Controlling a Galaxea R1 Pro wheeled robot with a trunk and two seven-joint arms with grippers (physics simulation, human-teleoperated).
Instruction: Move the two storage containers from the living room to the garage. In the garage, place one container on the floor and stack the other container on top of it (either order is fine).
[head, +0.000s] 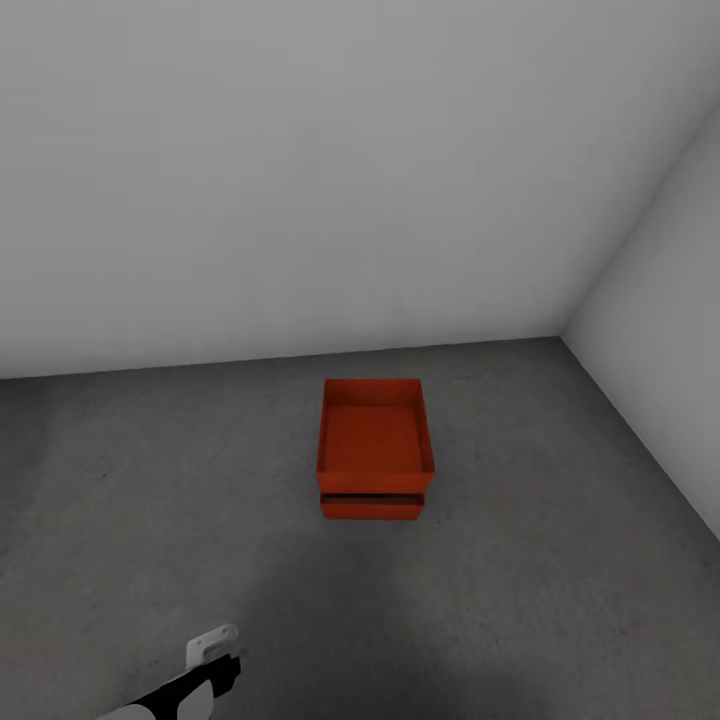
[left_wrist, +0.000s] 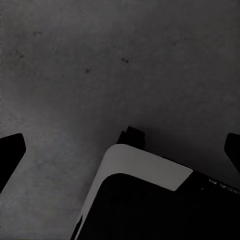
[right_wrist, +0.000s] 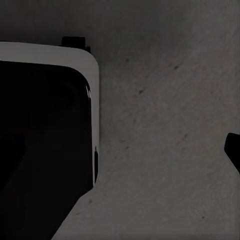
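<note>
The two storage containers stand stacked on the dark grey garage floor (head: 150, 500), near the corner of two pale walls. The upper orange-red container (head: 374, 440) is open-topped and empty, and it rests on the lower container (head: 372, 509), of which just the front strip shows under a dark gap. My left arm (head: 205, 665) reaches in at the lower edge of the head view, well short of the stack. The left gripper (left_wrist: 120, 155) hangs open over bare floor, its fingertips (left_wrist: 11, 150) wide apart. The right gripper (right_wrist: 120, 152) is open too, with one fingertip (right_wrist: 234, 150) showing.
A pale grey wall (head: 300, 180) runs behind the stack and a side wall (head: 670, 350) closes the right. Open floor lies between me and the stack and to its left. My own black-and-white base (left_wrist: 150, 200) (right_wrist: 45, 140) sits under both wrist cameras.
</note>
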